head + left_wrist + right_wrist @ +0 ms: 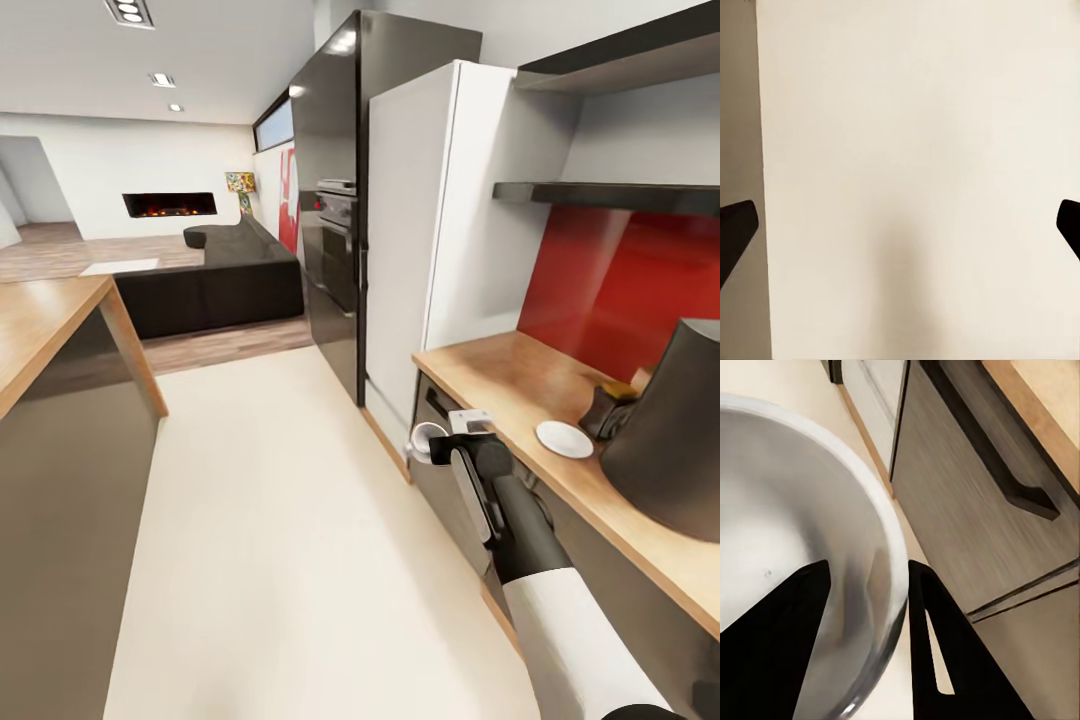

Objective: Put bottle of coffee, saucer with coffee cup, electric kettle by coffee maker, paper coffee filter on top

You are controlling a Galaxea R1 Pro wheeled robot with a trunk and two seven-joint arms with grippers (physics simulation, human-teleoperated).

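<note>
My right gripper (441, 436) is shut on the rim of the small white coffee cup (427, 440), held in the air just off the countertop's (490, 370) front edge. In the right wrist view one finger (787, 637) is inside the cup (787, 495) and the other outside. The white saucer (564, 439) lies on the countertop, a little right of the cup. Beside the saucer stand the dark coffee maker with the amber paper filter on top and the tall dark electric kettle (670, 440). The thin dark kitchen shelf (610, 195) hangs above. My left gripper (900, 217) is open over pale floor.
Grey cabinet fronts (967, 510) with a black handle (1020, 487) run under the countertop, close to the cup. A white fridge (440, 220) and a black oven tower (335, 200) stand beyond. A wood-topped island (40, 330) is at left, with a pale floor aisle (260, 540) between.
</note>
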